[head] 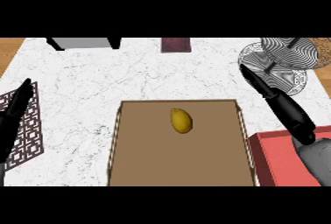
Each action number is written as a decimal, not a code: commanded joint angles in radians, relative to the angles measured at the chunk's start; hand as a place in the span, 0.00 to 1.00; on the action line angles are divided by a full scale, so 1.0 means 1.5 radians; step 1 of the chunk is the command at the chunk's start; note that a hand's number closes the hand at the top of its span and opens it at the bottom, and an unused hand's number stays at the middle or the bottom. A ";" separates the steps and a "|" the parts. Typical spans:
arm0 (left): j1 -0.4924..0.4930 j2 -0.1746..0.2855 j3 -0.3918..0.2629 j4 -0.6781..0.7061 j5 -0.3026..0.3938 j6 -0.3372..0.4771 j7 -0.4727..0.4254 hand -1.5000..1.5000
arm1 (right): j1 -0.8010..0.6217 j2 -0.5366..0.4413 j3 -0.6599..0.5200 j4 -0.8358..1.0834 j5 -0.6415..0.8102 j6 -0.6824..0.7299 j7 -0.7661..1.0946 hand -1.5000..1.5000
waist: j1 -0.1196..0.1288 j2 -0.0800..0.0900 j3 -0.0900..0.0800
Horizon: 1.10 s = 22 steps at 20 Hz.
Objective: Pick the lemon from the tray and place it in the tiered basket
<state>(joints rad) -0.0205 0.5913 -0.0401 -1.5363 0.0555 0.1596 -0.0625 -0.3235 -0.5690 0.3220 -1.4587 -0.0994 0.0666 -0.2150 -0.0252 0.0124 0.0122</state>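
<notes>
The lemon (181,120) lies on the far half of the tray (181,164), which sits by the desk's near edge, its long axis running roughly far-to-near. The right hand (284,109) hovers just off the tray's right side, fingers straight, holding nothing; the lemon lies to its left, and this is the nearer hand. The left hand (14,111) rests open at the left edge. The tiered basket (281,59) stands at the far right corner
</notes>
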 commanded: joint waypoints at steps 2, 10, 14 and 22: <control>-0.063 -0.059 -0.035 -0.003 -0.010 0.023 0.025 0.50 | -0.055 0.073 -0.030 0.057 -0.139 0.106 -0.027 1.00 | 0.023 0.000 -0.007; -0.093 -0.191 -0.100 -0.038 0.037 0.040 0.024 0.50 | -0.089 0.245 -0.061 0.188 -0.428 0.249 0.047 0.00 | 0.067 0.026 -0.002; -0.102 -0.223 -0.123 -0.026 0.016 0.068 0.046 0.50 | -0.129 0.212 -0.079 0.252 -0.545 0.447 0.081 0.00 | 0.059 0.016 -0.003; -0.110 -0.266 -0.148 -0.009 -0.017 0.111 0.061 0.50 | -0.268 -0.017 -0.150 0.327 -0.463 0.683 0.077 0.00 | 0.042 0.004 -0.006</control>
<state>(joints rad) -0.1791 0.2341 -0.2326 -1.5625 0.0560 0.2917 0.0187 -0.6309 -0.4653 0.1315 -0.9805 -0.8726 0.9532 -0.0840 0.0483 0.0246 0.0052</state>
